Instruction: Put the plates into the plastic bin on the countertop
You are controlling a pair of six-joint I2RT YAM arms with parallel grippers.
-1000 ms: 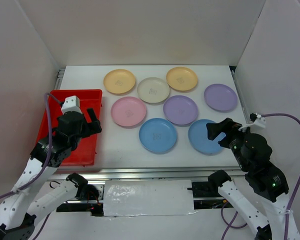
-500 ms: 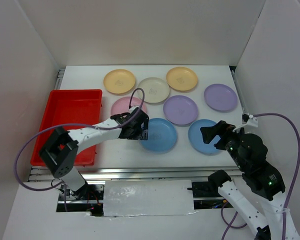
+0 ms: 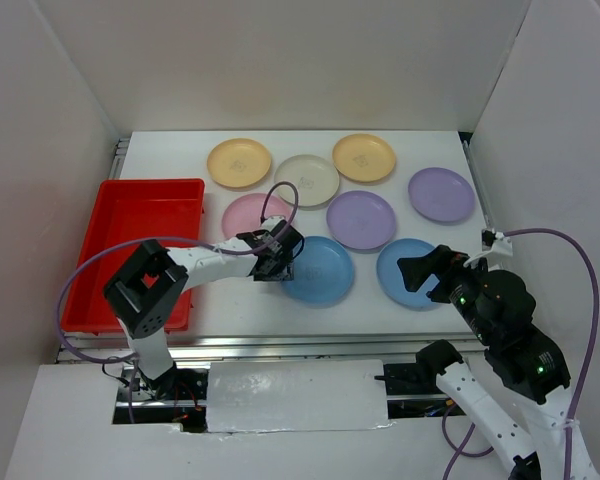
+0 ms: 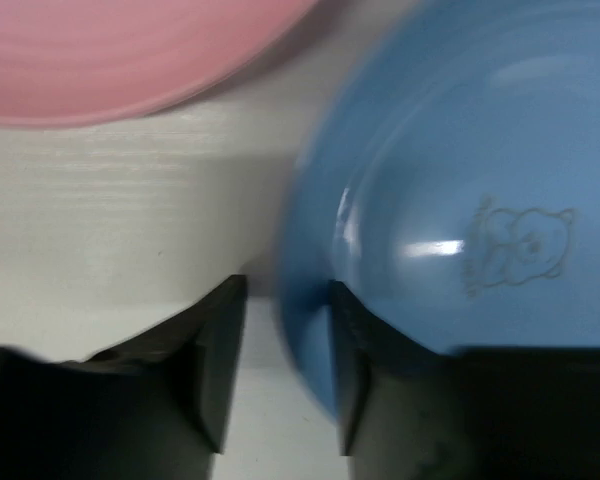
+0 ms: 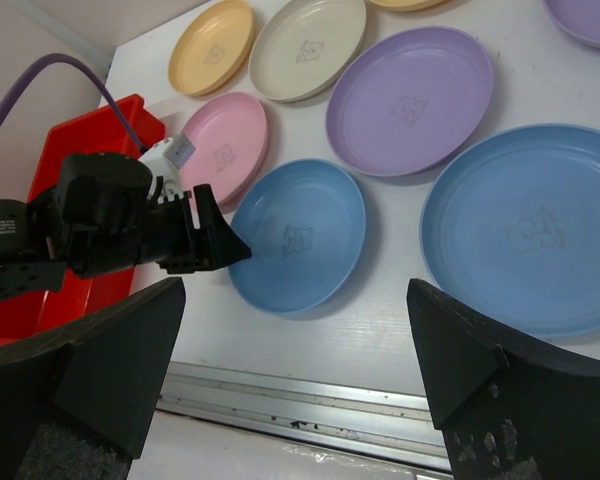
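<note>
Left tool [image 3: 278,262]: low at the left rim of the near-left blue plate [image 3: 320,270]. It is part open, with one finger [image 4: 218,365] outside the rim and the other over the plate's inner side. A strip of bare counter [image 3: 230,300] shows between the outer finger and the rim, so nothing is gripped.
Right tool [image 3: 427,276]: spread wide and holding nothing, above the right side of the right blue plate [image 3: 408,262].
Plates: all eight lie on the counter, right of the bin [image 3: 130,215]. The two blue ones are nearest the arms, with the pink [image 3: 252,218] and a purple [image 3: 361,219] behind them.
Hard to see: the left wrist view is blurred, and it cuts off the pink plate [image 4: 130,50]. In the top view the right tool hides the right blue plate's right edge, and a cable crosses the pink plate.
Change: a second ago the left tool was over the bin, and half a second ago it had reached the blue plate. Since then the elbow has drawn in. No plate has moved.
</note>
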